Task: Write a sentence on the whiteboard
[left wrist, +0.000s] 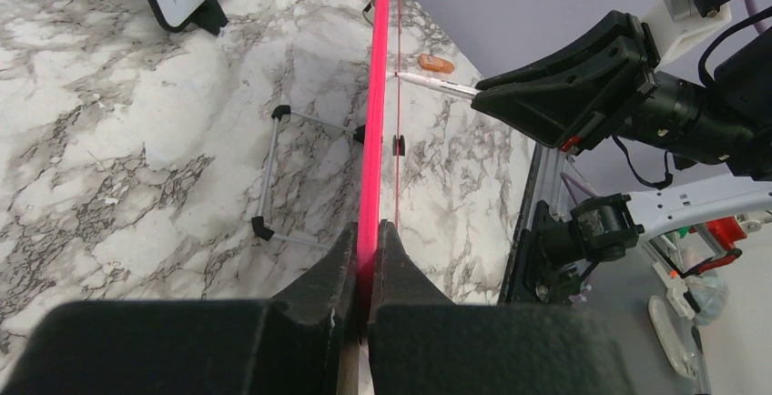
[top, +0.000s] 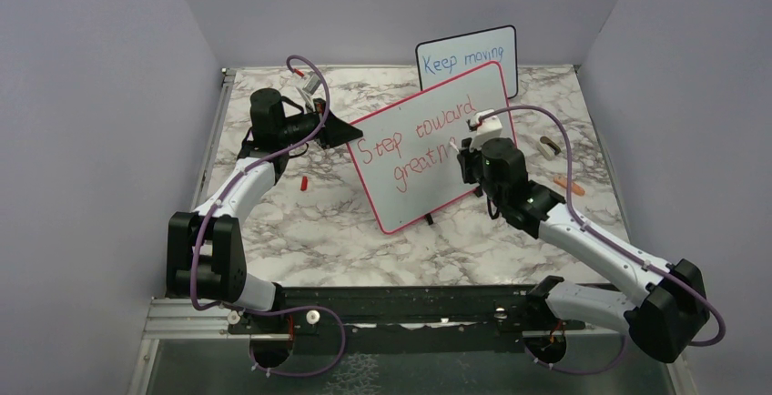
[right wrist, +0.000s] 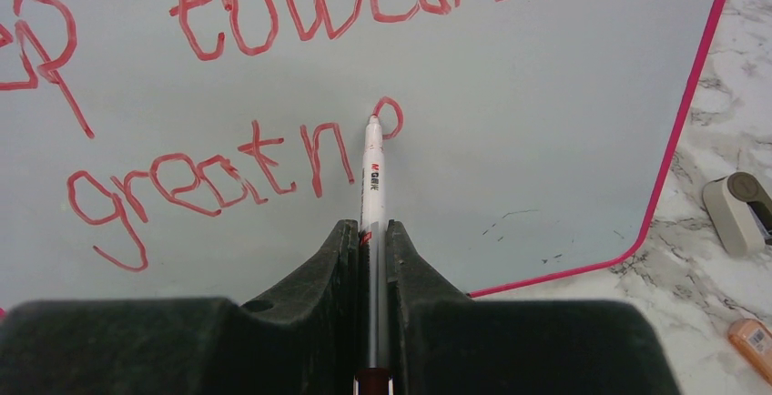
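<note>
The whiteboard [top: 428,172] with the red-pink frame stands tilted in the middle of the table. Red words on it [right wrist: 273,22] read "Step toward" and below "greatn" with part of a further letter. My left gripper [left wrist: 367,236] is shut on the board's red edge [left wrist: 373,95], at its left side in the top view [top: 350,131]. My right gripper [right wrist: 371,227] is shut on a white marker [right wrist: 372,172]; its tip touches the board at the unfinished letter. In the top view the right gripper [top: 469,145] sits just right of the second line.
A smaller black-framed board [top: 469,56] with blue writing "Keep moving" stands behind. An eraser [top: 549,146] and an orange object [top: 572,184] lie right of the whiteboard. A small red cap [top: 304,182] lies to the left. Grey walls enclose the table.
</note>
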{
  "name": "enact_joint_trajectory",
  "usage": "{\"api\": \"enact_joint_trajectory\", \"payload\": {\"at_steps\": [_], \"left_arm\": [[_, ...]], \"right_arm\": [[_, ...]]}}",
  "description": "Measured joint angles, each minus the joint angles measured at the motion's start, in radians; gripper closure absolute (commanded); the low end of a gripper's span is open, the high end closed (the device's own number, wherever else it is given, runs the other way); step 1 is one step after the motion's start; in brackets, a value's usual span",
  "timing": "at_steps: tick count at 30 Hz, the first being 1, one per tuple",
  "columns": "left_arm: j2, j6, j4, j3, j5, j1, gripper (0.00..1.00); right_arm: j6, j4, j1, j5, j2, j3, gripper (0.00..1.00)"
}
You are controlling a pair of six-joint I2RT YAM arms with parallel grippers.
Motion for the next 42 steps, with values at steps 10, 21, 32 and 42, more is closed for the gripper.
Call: {"api": "enact_joint_trajectory", "payload": {"at_steps": [10,21,32,42], "left_arm": [[0.0,0.0,0.0,0.001,0.0,0.0,1.0],[0.0,0.0,-0.001,0.001,0.0,0.0,1.0],[0.0,0.0,0.0,0.001,0.0,0.0,1.0],[0.0,0.003,-0.001,0.001,0.0,0.0,1.0]], "right_arm": [[0.013,-0.05,-0.001,-0.029,-0.01,0.0,1.0],[0.019,-0.085,-0.001,-0.018,-0.02,-0.014,1.0],[0.022,-0.1,-0.001,0.018,-0.027,-0.029,1.0],[0.028,-0.077,-0.001,0.066,-0.03,-0.036,1.0]]}}
